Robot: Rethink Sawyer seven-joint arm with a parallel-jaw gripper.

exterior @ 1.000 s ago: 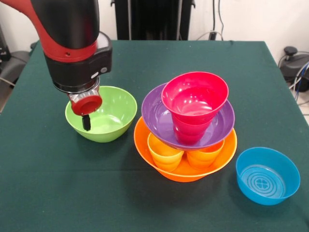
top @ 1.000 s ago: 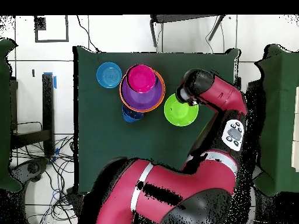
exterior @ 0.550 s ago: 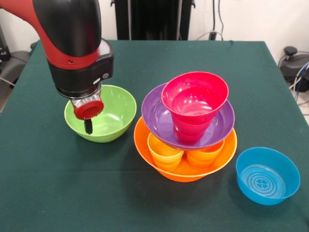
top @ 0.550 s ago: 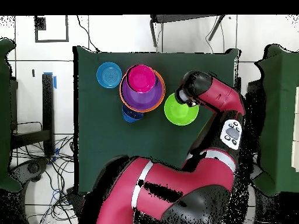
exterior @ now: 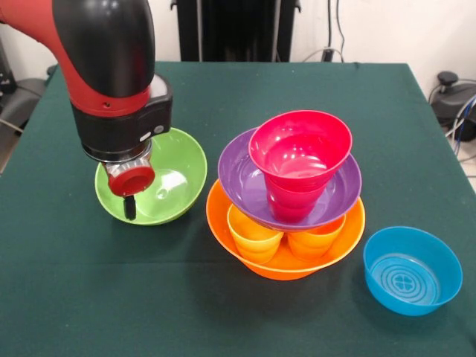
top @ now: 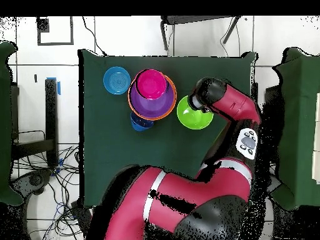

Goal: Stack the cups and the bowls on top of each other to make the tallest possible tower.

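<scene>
My gripper [exterior: 130, 207] hangs over the left rim of the lime green bowl [exterior: 175, 178], shut on that rim, with one black finger showing inside the bowl. To the right stands the tower: a big orange bowl [exterior: 286, 262] holding a yellow cup [exterior: 254, 234] and an orange cup [exterior: 316, 239]. On them rests a purple bowl [exterior: 242, 178], then a red cup [exterior: 294, 202] with a red bowl [exterior: 301, 145] on top. From overhead, the green bowl [top: 192, 115] sits right of the tower [top: 152, 94], and the arm hides the gripper.
A light blue bowl [exterior: 413, 271] with a ringed base stands alone at the front right of the green table [exterior: 223, 89]. Overhead, a dark blue bowl [top: 141, 122] peeks out beside the tower, and the light blue bowl [top: 116, 80] lies at its upper left.
The gripper and the lime green bowl have shifted together a little to the left in the front view. The tower and the light blue bowl have stayed put.
</scene>
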